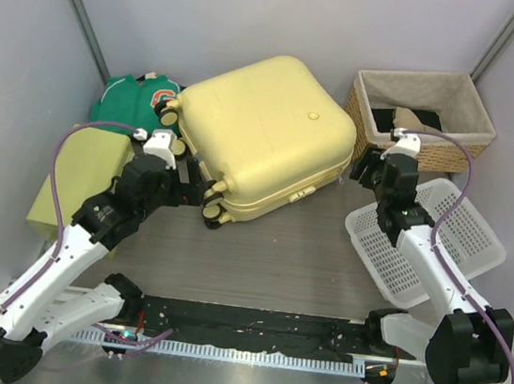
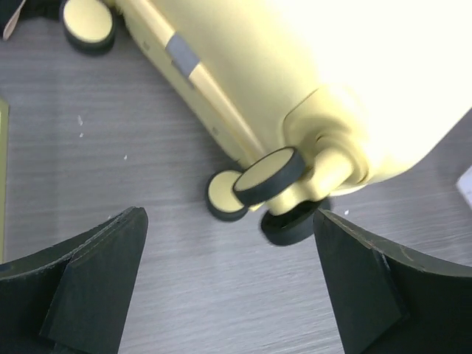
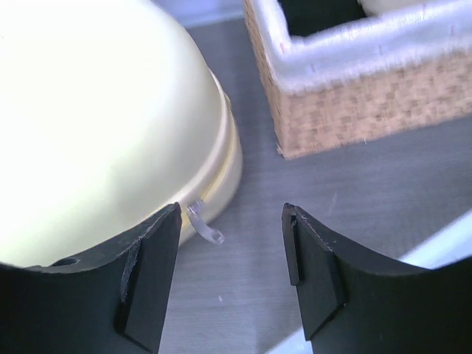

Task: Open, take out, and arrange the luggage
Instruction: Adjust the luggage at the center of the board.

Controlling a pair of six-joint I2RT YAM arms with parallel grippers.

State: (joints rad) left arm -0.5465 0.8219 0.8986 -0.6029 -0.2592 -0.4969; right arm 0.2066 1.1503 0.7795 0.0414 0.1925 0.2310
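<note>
The luggage (image 1: 265, 127), a pale yellow hard-shell case, lies closed on the table at the back middle. My left gripper (image 1: 195, 192) stands open just in front of its near-left corner. In the left wrist view the black-rimmed wheels (image 2: 269, 175) of the luggage (image 2: 332, 74) sit just beyond my open left gripper (image 2: 228, 215), with only tabletop between the fingers. My right gripper (image 1: 367, 166) is at the case's right corner. In the right wrist view it (image 3: 231, 212) is open. A clear zipper pull (image 3: 205, 225) hangs off the luggage (image 3: 88, 125) beside the left finger.
A wicker basket (image 1: 419, 114) with a pale lining stands at the back right, close to the case. A white plastic basket (image 1: 426, 238) lies under the right arm. A yellow-green box (image 1: 83, 179) and a green garment (image 1: 137, 96) are on the left.
</note>
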